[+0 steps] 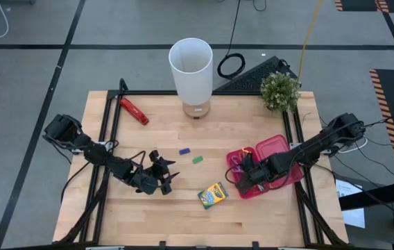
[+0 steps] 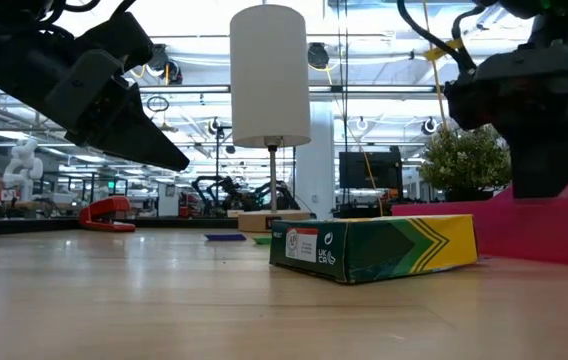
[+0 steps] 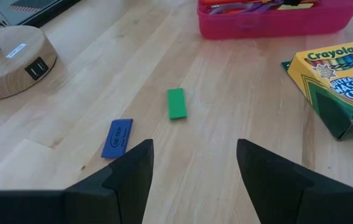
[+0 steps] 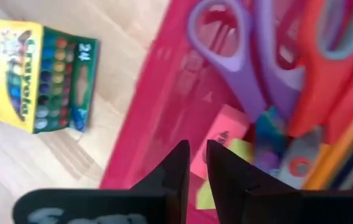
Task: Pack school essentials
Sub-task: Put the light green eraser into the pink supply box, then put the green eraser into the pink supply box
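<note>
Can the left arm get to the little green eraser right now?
Probably yes. The left gripper is open above the table, and the green eraser lies on bare wood ahead of it, apart from the blue eraser and crayon box.

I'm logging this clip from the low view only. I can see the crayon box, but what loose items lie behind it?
Observer: A green eraser and a blue eraser lie apart on the wood, between the lamp base and the crayon box.
Operator: Which arm is nearer them?
Observer: The left gripper, open and empty, pointing toward them.
Operator: And the pink case?
Observer: The right gripper hangs over the pink case, fingers nearly shut; purple-handled scissors lie inside.
</note>
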Robot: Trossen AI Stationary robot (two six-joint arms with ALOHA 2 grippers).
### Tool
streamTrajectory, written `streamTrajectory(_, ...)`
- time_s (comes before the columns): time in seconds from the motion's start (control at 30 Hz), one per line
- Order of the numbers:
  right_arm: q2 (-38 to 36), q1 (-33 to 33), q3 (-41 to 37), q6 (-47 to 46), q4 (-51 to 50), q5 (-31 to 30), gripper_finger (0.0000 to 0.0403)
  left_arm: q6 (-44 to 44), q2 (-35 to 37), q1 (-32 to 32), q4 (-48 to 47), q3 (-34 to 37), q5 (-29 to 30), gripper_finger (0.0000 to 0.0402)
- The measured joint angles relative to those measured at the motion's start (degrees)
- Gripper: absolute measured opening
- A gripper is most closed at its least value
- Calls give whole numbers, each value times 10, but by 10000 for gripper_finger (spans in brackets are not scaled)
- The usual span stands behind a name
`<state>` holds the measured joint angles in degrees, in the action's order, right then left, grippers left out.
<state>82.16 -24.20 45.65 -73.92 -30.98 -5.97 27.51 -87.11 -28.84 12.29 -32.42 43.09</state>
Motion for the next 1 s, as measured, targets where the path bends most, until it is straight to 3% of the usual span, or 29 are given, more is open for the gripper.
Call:
streamTrajectory(0.4, -2, -2, 0, -34, -61, 1, 45, -3, 0, 2, 0, 0, 0, 234)
streamTrajectory(1.0, -13, -2, 0, 44, 63, -5, 45, -7, 0, 16, 5, 0, 0, 234)
